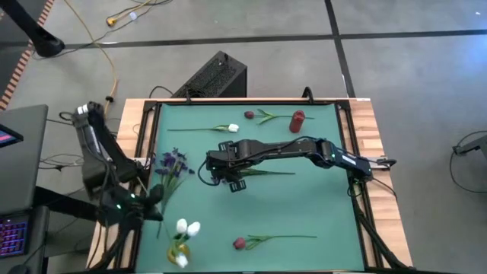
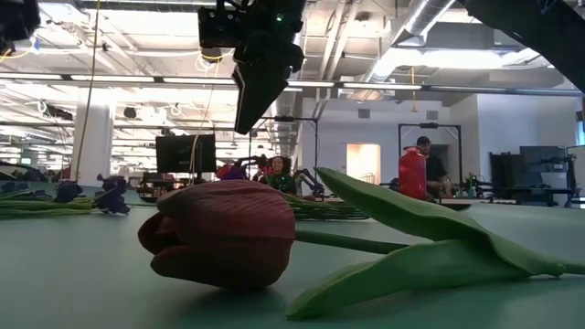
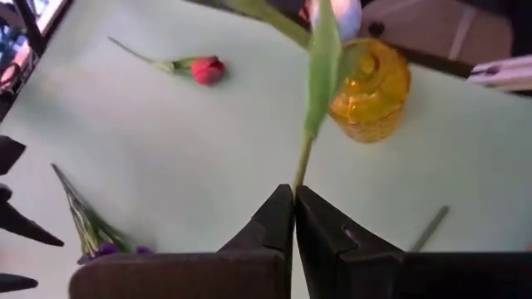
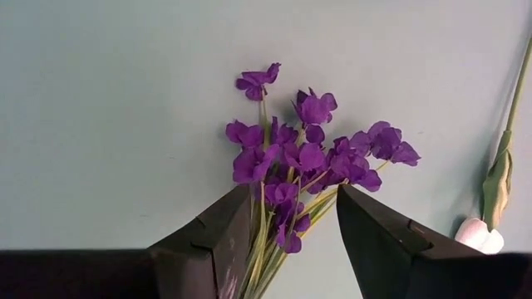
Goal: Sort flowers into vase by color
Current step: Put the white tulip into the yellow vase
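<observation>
Red tulip [image 2: 224,233] nearest; right gripper [image 4: 291,228] part-open facing purple sprig [image 4: 312,158]; left gripper [image 3: 293,218] clenched on white tulip stem [image 3: 303,162]

grey floor [image 1: 411,84] with yellow cable [image 1: 91,38], black box [image 1: 213,76], bright ceiling lights [image 2: 137,41]

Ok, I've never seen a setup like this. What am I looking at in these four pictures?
Two dark robot arms work over a green mat. One picture looks straight down, one sits at table level right behind a red tulip, and two ride on the wrists. The left tool is shut on a white tulip by its stem, near the yellow vase. The right tool, mid-table, hangs part-open, facing a purple sprig. A red vase and a second white tulip are also on the mat.
</observation>
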Motion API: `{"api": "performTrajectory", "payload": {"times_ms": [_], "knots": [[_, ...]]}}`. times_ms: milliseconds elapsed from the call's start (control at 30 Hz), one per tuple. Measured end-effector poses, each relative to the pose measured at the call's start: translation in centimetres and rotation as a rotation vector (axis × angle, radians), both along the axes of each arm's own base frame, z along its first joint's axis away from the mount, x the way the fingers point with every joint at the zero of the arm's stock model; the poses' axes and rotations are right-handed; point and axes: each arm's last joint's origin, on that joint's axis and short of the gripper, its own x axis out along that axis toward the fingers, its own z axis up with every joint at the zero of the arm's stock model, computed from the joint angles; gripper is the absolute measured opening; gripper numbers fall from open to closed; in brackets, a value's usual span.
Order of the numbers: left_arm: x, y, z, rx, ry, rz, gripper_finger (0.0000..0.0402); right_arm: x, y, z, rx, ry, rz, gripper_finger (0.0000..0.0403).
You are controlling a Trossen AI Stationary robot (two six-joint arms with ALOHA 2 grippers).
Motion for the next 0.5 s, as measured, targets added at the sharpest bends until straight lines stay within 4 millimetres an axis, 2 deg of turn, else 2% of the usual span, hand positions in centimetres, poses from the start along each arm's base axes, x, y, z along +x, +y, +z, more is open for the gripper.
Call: {"api": "performTrajectory", "payload": {"times_ms": [167, 367, 500], "knots": [[-0.9, 1.1, 1.1, -0.069, -0.036, -0.032, 0.0000, 0.1, 0.0, 0.0, 0.008, -0.013, -0.019, 0.0205], [-1.4, 1.3, 2.1, -0.166, -0.060, -0.140, 0.0000, 0.1, 0.0, 0.0, 0.009, -0.013, -0.021, 0.0205], [-1.3, 1.4, 1.8, -0.180, -0.039, -0.068, 0.0000, 0.1, 0.0, 0.0, 0.013, -0.015, -0.031, 0.0205]]}}
